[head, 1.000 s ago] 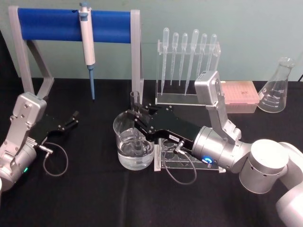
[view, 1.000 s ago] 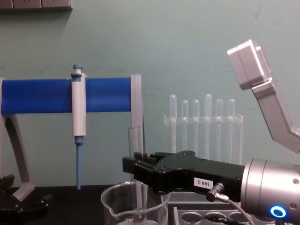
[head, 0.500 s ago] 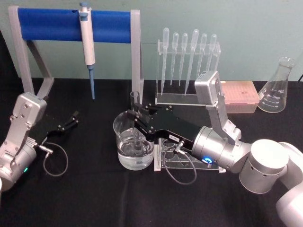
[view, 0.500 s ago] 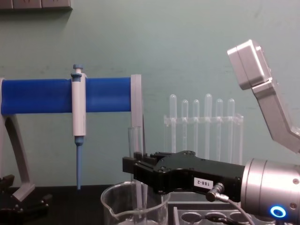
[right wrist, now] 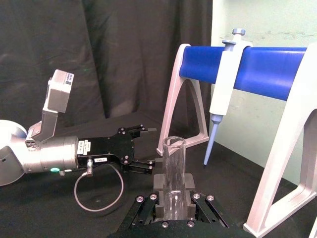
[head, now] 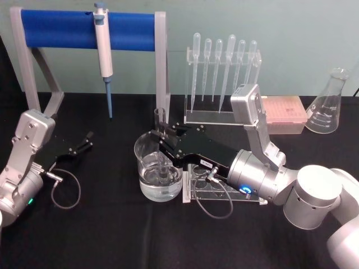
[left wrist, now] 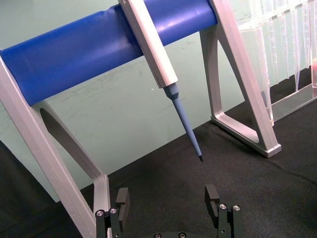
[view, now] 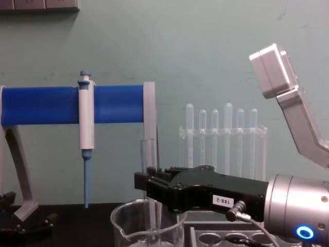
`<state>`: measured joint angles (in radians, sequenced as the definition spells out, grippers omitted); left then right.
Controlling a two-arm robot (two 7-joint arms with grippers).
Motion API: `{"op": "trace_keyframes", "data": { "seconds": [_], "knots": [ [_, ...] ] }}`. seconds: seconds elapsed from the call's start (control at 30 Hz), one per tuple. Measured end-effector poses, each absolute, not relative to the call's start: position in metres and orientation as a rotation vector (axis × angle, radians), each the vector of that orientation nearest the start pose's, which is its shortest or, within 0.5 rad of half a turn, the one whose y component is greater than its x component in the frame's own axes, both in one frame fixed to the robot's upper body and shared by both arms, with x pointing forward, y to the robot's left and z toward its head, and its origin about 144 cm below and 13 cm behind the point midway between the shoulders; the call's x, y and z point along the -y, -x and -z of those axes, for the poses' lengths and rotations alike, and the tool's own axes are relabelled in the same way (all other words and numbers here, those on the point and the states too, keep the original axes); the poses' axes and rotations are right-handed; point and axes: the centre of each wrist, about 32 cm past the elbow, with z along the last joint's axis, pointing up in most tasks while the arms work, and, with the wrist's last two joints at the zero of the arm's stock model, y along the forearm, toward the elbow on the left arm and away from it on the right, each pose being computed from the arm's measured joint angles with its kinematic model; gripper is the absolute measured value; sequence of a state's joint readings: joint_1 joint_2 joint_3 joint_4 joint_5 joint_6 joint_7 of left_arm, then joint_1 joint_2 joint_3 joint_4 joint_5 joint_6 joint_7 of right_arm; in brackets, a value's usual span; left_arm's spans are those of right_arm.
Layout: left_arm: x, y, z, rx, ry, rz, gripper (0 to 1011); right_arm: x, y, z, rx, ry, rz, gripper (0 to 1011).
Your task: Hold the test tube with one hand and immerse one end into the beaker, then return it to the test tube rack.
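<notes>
I have the right pincer (head: 159, 136) clenched on the test tube (head: 160, 147), holding it upright over the middle of the tabletop (head: 112, 235). The tube's lower end sits inside the beaker (head: 158, 168), dipped into the clear liquid at its bottom, while its plain rim stands above the black fingers. In the right wrist view the tube (right wrist: 174, 173) rises straight up from between the pincer's pads. From the chest view I see the right pincer (view: 149, 188) reaching in from the right edge, level with the beaker's flared rim (view: 146, 221), and the tube (view: 147, 154) poking up above it.

The left pincer (head: 87, 140) rests near the left edge of the tabletop, released, fingers spread and grasping nothing; in its own wrist view the two fingertips (left wrist: 121, 201) stand well apart above the black cloth.

Along the back edge stands the blue-barred stand (head: 84, 28) with the white-and-blue pipette (head: 103, 50) hanging from it, and to its right the clear rack of plastic droppers (head: 221, 73). A conical flask (head: 328, 103) sits near the back right corner.
</notes>
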<state>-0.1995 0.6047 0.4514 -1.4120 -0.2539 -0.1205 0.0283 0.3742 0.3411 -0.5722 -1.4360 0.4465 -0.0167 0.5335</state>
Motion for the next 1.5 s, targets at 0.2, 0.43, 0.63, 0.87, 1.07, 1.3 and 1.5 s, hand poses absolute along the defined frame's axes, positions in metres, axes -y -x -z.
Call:
{"op": "trace_keyframes", "data": {
  "seconds": [0.2,0.43,0.63,0.87,1.07,1.3,1.5],
  "knots": [
    [-0.310,-0.489,-1.140,0.285,-0.305,-1.248,1000,0.176,-0.524,-1.187,0.049,-0.002,0.558,226],
    [-0.310,-0.489,-1.140,0.285,-0.304,-1.248,1000,0.176,-0.524,-1.187,0.049,-0.002,0.558,226],
    [-0.310,-0.489,-1.140,0.285,-0.305,-1.248,1000,0.176,-0.524,-1.187,0.049,-0.002,0.558,226],
    [-0.310,-0.489,-1.140,0.285,-0.305,-1.248,1000,0.176,-0.524,-1.190,0.053,-0.006,0.558,226],
    [-0.310,-0.489,-1.140,0.285,-0.304,-1.248,1000,0.177,-0.521,-1.212,0.094,-0.030,0.546,226],
    [-0.310,-0.489,-1.140,0.285,-0.304,-1.248,1000,0.180,-0.516,-1.253,0.145,-0.055,0.538,226],
    [-0.310,-0.489,-1.140,0.285,-0.304,-1.248,1000,0.191,-0.508,-1.288,0.208,-0.083,0.551,226]
  ]
}}
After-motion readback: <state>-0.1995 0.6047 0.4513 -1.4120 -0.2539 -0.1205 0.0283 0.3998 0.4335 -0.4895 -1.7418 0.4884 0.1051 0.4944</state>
